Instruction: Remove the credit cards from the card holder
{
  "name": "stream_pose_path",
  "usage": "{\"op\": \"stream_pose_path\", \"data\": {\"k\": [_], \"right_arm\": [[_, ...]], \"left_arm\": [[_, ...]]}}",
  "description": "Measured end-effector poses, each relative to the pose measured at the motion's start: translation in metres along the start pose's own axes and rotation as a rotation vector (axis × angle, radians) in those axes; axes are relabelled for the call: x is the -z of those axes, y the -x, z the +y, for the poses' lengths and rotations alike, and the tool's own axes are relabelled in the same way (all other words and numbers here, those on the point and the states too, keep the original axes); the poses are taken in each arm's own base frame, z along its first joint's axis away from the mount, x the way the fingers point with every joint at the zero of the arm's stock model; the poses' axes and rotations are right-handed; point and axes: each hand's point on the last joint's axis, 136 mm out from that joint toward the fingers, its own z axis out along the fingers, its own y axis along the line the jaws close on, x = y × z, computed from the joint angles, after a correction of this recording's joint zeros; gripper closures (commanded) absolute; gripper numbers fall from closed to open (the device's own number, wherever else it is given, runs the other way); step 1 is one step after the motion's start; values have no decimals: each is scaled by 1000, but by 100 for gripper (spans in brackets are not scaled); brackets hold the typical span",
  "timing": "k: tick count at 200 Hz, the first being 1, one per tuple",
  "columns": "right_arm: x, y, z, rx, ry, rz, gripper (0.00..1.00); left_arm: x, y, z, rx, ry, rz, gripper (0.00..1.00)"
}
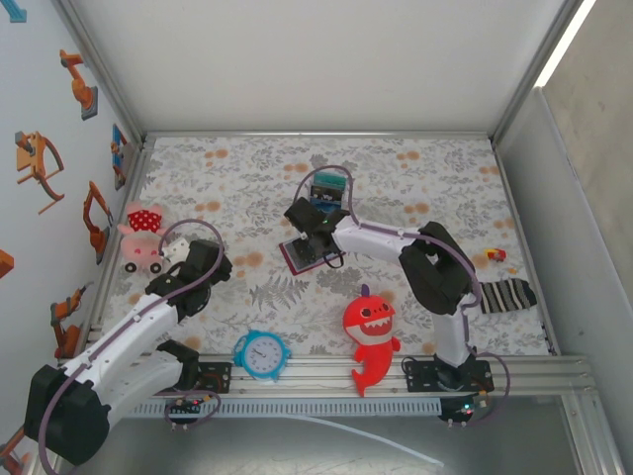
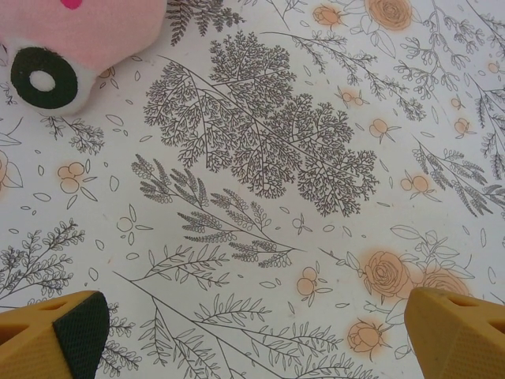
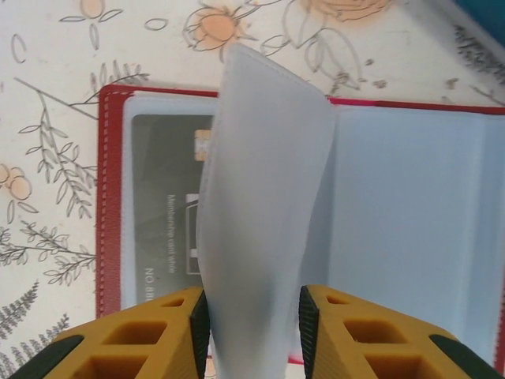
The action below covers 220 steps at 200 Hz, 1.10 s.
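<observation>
In the top view, the card holder (image 1: 300, 256) is seen lying open on the floral surface (image 1: 415, 178) near the middle of the frame, with the right tool (image 1: 309, 237) set over it; a teal and blue box is set just above it; a red shark toy (image 1: 371, 332) and a blue alarm clock (image 1: 262, 354) are found along the lower edge; the left tool (image 1: 166, 259) is held at the left, beside a pink plush toy (image 1: 143, 233).

In the left wrist view, the left tool (image 2: 252, 306) is spread wide over bare surface with nothing held; the plush toy (image 2: 75, 39) is seen at upper left.

In the right wrist view, the right tool (image 3: 252, 304) is narrowed on a pale inner leaf (image 3: 264, 205) of the card holder (image 3: 106, 197), which is lifted upright; a grey card (image 3: 162, 213) is lodged in the left pocket.
</observation>
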Motion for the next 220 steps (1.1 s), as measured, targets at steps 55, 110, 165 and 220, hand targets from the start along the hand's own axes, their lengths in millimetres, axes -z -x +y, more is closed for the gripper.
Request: {"op": "stream_pose_path", "data": {"k": [55, 110, 165, 220], "right_arm": [[-5, -6, -35, -55, -55, 22, 67], [-12, -19, -64, -105, -88, 62, 72], [-12, -27, -74, -131, -89, 77, 77], [-8, -38, -66, -189, -24, 85, 79]], "left_arm": [[0, -2, -3, -16, -13, 10, 3], [-4, -4, -26, -66, -75, 57, 3], [-7, -19, -78, -225, -151, 121, 3], [-16, -40, -135, -365, -209, 174, 3]]}}
